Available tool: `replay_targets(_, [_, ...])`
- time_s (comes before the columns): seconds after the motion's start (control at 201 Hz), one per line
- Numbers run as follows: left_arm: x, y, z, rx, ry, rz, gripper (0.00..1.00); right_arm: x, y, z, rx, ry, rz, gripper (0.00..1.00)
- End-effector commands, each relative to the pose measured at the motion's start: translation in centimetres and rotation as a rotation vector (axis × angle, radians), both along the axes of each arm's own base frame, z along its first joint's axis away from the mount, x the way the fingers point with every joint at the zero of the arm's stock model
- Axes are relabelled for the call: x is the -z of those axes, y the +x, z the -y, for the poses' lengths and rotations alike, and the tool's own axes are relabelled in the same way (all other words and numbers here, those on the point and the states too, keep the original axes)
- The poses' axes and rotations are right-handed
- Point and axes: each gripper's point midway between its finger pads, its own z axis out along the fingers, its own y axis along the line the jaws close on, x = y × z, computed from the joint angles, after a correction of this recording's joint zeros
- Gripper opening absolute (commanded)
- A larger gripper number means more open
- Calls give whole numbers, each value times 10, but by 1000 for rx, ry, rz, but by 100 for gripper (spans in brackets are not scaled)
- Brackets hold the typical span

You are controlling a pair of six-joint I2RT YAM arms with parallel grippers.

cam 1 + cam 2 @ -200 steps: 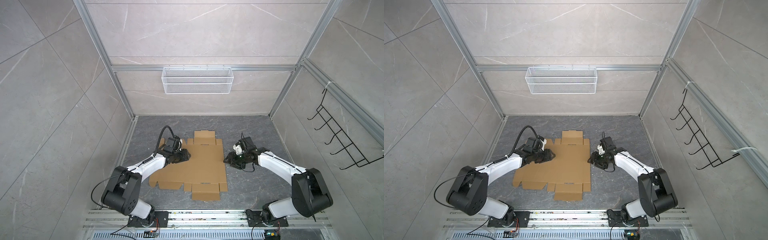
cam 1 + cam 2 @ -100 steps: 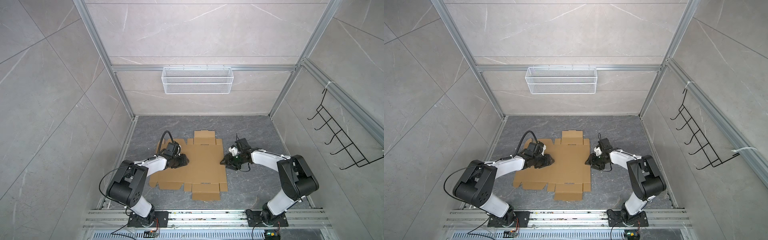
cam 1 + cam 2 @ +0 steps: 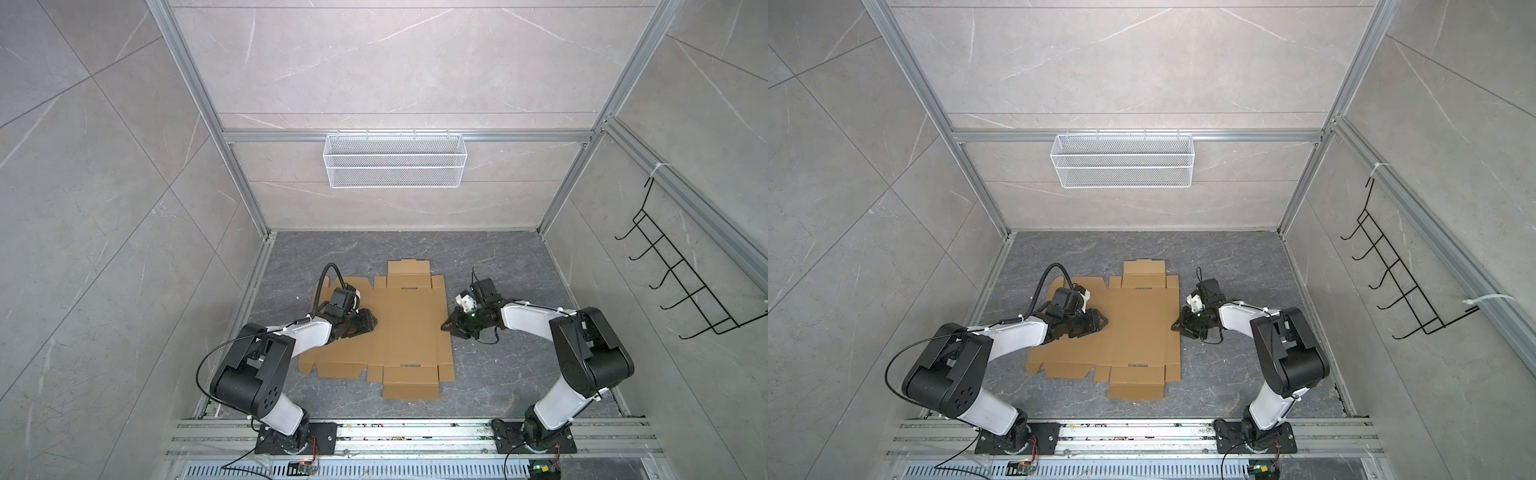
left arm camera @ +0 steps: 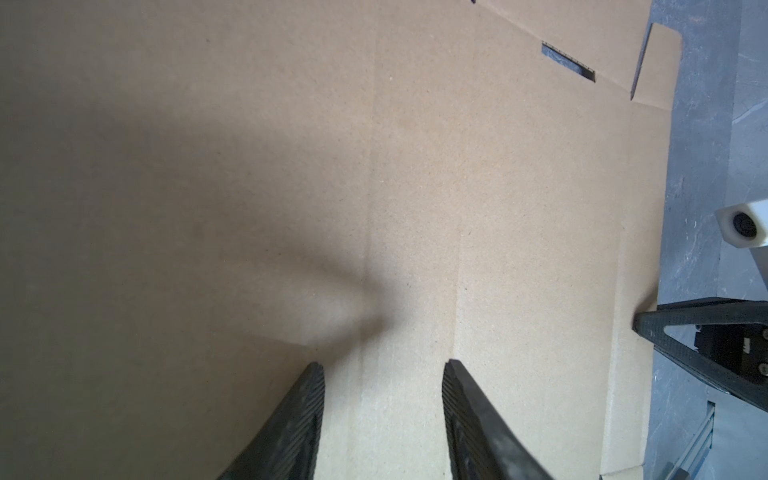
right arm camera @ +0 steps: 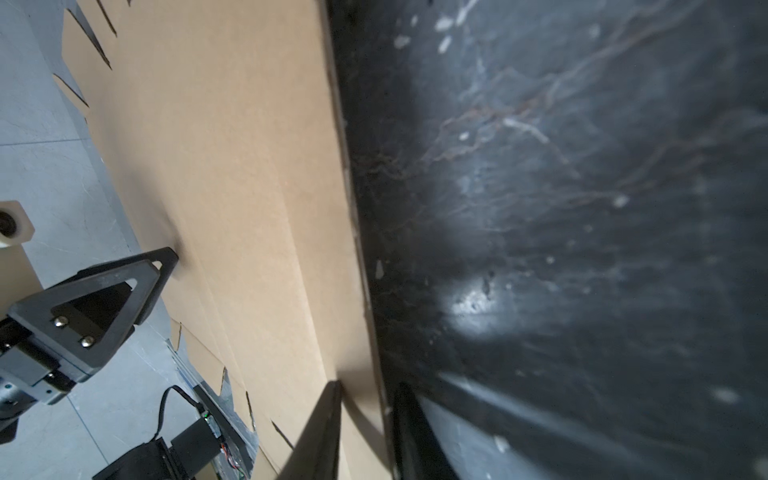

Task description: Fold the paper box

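Right wrist view: paper box [image 5: 232, 187] edge between fingers of the right end effector [image 5: 368, 386].
Grip unclear; the box lies below the left end effector [image 4: 382, 365], fingers apart.

We see two arms, the left arm [image 3: 311, 336] and the right arm [image 3: 525, 318], each with white shells between bulky black joint housings. A black cable [image 3: 319, 284] loops over the left wrist. The left claw [image 4: 382, 370] and right claw [image 5: 368, 386] have black triangular open-framed fingers [image 5: 108, 272] fixed with silver screws [image 5: 86, 341], ribbed pads [image 4: 299, 432], and a cream block [image 4: 748, 245] behind.
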Motion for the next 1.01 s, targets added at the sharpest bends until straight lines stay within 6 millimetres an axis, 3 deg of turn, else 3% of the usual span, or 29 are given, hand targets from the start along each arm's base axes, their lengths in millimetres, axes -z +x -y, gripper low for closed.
replay_targets(0.0, [20, -29, -6, -15, 24, -124, 50, -18, 4, -6, -7, 41, 54, 20])
replay_targets(0.259, [25, -42, 1, 2, 28, -145, 49, -33, 6, -13, -31, 71, 88, 25])
replay_targets(0.458, [24, -42, 6, 10, 22, -144, 49, -18, 0, -5, -84, -157, 109, 21])
replay_targets(0.627, [26, -46, 7, 17, 25, -152, 48, -18, 0, -6, -132, -309, 157, 20])
replay_targets(0.871, [19, -52, 12, 38, 22, -154, 48, -32, 4, -7, -195, -445, 222, 12])
replay_targets(1.0, [8, -61, 21, 80, 8, -164, 48, -50, 7, 7, -258, -566, 253, 9])
